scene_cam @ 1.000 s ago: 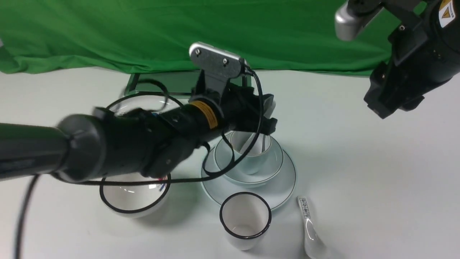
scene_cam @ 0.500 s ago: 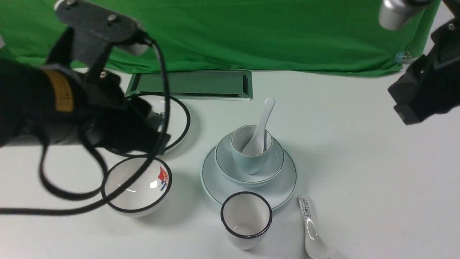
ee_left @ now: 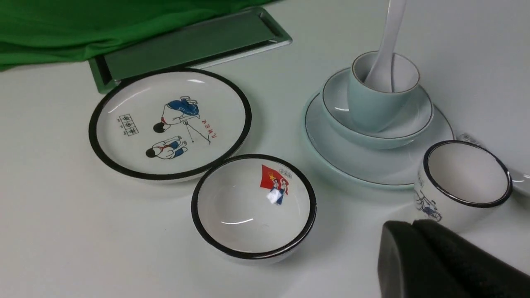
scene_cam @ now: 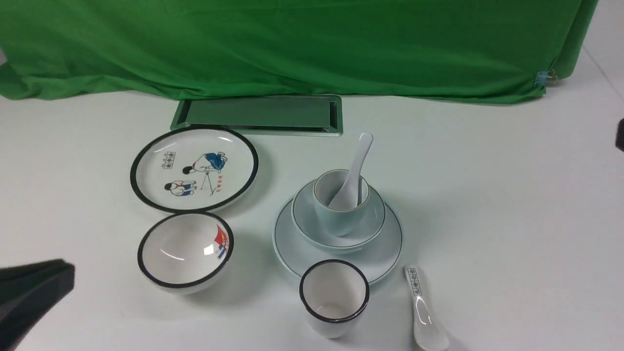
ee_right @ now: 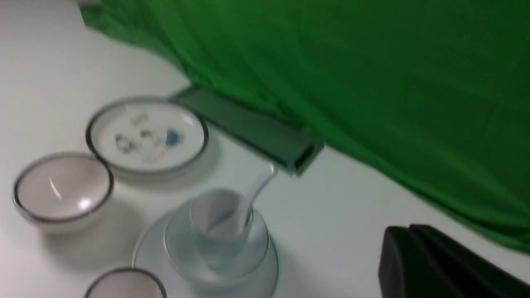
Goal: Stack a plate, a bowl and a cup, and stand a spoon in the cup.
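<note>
The big blue plate (scene_cam: pixel 285 243) sits in the middle of the table — the blue bowl (scene_cam: pixel 304 214) is on it. The blue cup (scene_cam: pixel 340 222) stands in the bowl, and the white spoon (scene_cam: pixel 358 161) leans in the cup, handle up. To the left, the plate with little people (scene_cam: pixel 146 170) touches the nearer black-rimmed bowl (scene_cam: pixel 180 258). The black-rimmed cup (scene_cam: pixel 334 292) is at the near side of the blue plate — the spoon with writing (scene_cam: pixel 420 307) lies to its right. The left claw (ee_left: pixel 408 225) is together, empty. The right claw (ee_right: pixel 408 229) is together too, empty.
</note>
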Robot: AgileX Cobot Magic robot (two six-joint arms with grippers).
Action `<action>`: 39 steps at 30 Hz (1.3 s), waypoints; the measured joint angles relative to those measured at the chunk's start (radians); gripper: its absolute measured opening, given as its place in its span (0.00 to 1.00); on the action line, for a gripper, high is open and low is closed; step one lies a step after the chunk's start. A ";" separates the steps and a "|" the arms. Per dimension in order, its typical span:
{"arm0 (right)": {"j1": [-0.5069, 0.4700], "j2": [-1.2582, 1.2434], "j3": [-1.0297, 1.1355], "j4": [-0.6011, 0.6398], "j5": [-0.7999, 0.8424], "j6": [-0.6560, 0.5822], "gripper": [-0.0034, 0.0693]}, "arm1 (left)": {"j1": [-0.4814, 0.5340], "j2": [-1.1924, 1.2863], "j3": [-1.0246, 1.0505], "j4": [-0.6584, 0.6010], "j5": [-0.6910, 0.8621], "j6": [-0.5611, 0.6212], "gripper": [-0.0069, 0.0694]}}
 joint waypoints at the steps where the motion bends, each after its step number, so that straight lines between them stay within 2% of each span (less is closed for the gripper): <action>1: 0.000 -0.058 0.050 0.000 -0.080 0.008 0.09 | 0.000 -0.078 0.033 0.000 -0.001 -0.005 0.04; 5: 0.000 -0.147 0.150 0.000 -0.236 0.012 0.09 | 0.000 -0.224 0.079 0.000 -0.003 -0.006 0.04; 7: 0.000 -0.161 0.176 0.000 -0.262 0.012 0.10 | 0.000 -0.268 0.085 0.000 -0.003 0.002 0.04; 34: -0.003 -0.182 0.216 0.000 -0.262 0.013 0.16 | 0.000 -0.308 0.085 0.000 -0.004 0.015 0.05; 39: -0.098 -0.300 0.345 0.017 -0.282 0.016 0.07 | 0.000 -0.308 0.085 0.000 -0.004 0.015 0.05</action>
